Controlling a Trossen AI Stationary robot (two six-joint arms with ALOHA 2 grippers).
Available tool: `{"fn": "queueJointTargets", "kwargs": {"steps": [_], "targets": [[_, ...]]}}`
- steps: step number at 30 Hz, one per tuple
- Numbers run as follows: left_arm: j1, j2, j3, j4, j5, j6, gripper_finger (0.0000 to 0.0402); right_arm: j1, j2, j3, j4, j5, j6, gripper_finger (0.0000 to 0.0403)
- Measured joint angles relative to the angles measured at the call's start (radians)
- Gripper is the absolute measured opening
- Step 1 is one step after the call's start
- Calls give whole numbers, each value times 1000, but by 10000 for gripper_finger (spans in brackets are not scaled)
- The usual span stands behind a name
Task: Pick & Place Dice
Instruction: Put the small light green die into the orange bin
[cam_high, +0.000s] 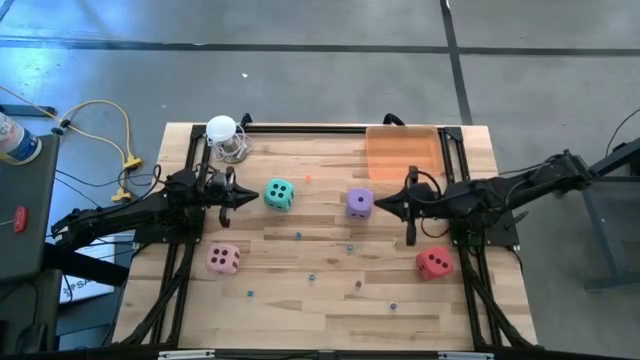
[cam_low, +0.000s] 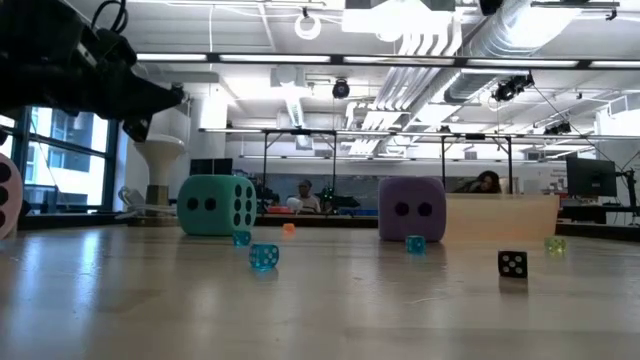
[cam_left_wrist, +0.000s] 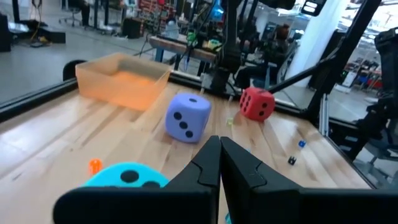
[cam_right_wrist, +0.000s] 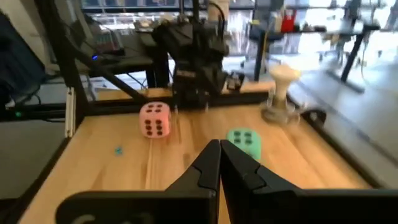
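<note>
Four large dice lie flat on the wooden table: teal (cam_high: 279, 194), purple (cam_high: 360, 204), pink (cam_high: 223, 259) and red (cam_high: 434, 263). My left gripper (cam_high: 255, 197) is shut and points level toward the teal die (cam_left_wrist: 127, 176) from the table's left, raised above the table (cam_low: 176, 97) and short of the die. My right gripper (cam_high: 377, 207) is shut and comes from the table's right, held high, with its fingertips just right of the purple die (cam_left_wrist: 188, 117). In its wrist view my right gripper (cam_right_wrist: 219, 148) looks over the teal die (cam_right_wrist: 244, 142) and the pink die (cam_right_wrist: 155, 119).
A clear orange tray (cam_high: 402, 152) stands at the far right of the table. A white mushroom-shaped object (cam_high: 224, 135) stands at the far left. Small coloured dice (cam_low: 263, 256) and a tiny black die (cam_low: 512, 263) are scattered over the middle and near part. Dark frame rails (cam_high: 185, 270) run along both sides.
</note>
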Motion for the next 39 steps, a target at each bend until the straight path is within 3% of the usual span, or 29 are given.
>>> {"fn": "queueJointTargets", "kwargs": {"steps": [4,9,12,14,20,24,27,30,39], "targets": [[-14,0,0,17,0,-2,2,41,25,51,37,-4,14,2],[-44,0,0,24,0,-2,2,183,105,129,-135,238,35,2],[-71,0,0,23,4,-2,2,242,189,182,-318,382,214,7],[-91,0,0,23,5,-2,2,266,245,194,-454,397,427,22],[-133,0,0,25,-3,7,2,265,369,202,-859,229,1014,105],[-143,0,0,25,-6,1,2,225,416,202,-1032,53,1240,159],[-148,0,0,25,-6,-7,2,201,449,201,-1059,-52,1276,186],[-148,0,0,25,-5,-7,2,169,481,201,-1052,-90,1271,200],[-148,0,0,25,-5,-9,2,57,570,178,-987,-174,1150,200]]}}
